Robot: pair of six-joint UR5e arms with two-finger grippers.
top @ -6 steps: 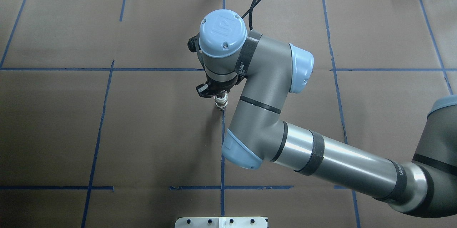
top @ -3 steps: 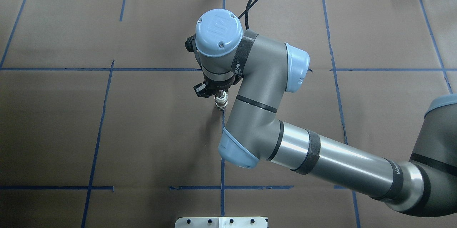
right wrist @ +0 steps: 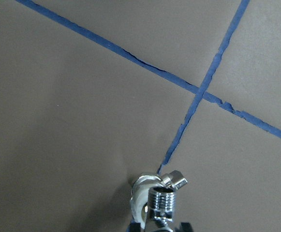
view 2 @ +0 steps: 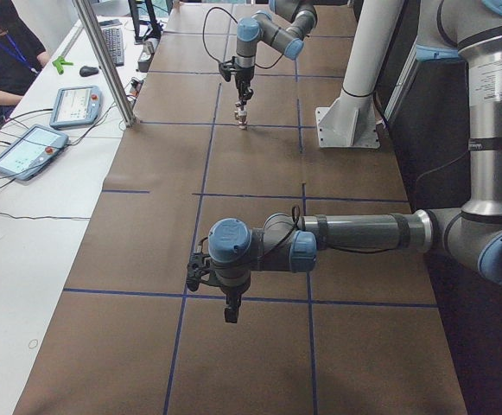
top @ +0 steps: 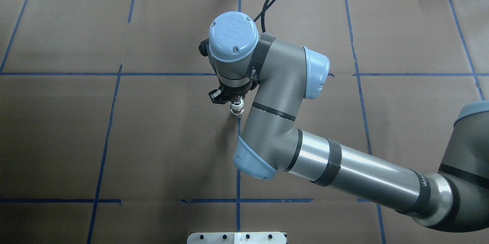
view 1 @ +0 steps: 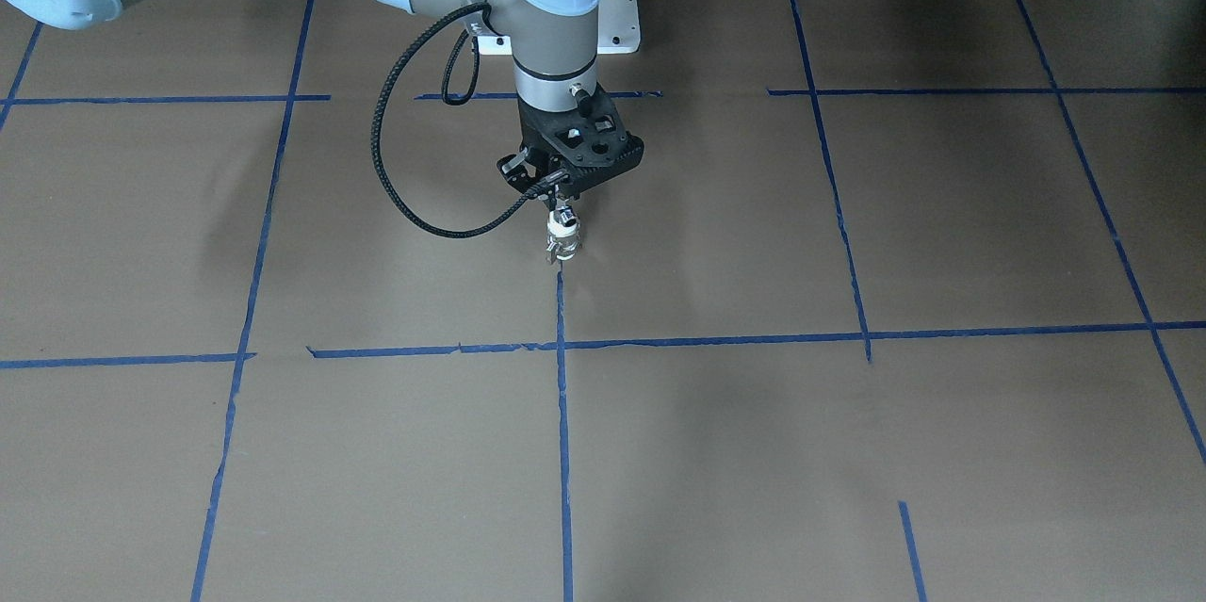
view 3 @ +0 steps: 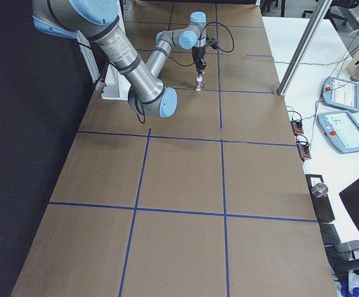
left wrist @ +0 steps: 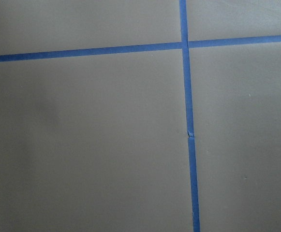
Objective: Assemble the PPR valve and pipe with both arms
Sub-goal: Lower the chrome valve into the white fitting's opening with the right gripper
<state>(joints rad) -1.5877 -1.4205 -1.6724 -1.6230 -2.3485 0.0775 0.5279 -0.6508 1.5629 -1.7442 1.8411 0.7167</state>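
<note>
My right gripper [view 1: 563, 206] points straight down at the table's middle and is shut on the top of the PPR valve [view 1: 562, 225]. The valve's white ring sits just under the fingertips. Chrome metal [view 1: 562, 250] hangs below it, well above the brown paper where a blue tape line ends. In the right wrist view I see the white end [right wrist: 140, 207], a small wing handle [right wrist: 177, 179] and a chrome threaded open end, the pipe [right wrist: 161, 200], joined close together. It also shows in the overhead view [top: 237, 109]. My left gripper [view 2: 231, 313] hangs over the paper far off; I cannot tell its state.
Brown paper with a blue tape grid [top: 238, 160] covers the table. A white pedestal [view 2: 347, 130] stands at the robot's side. A metal post [view 2: 112, 78], tablets [view 2: 28, 149] and a seated person are beyond the far edge. The left wrist view shows only paper and tape.
The right wrist has shifted slightly left and turned a little. The held piece has stayed at the same spot over the tape line.
</note>
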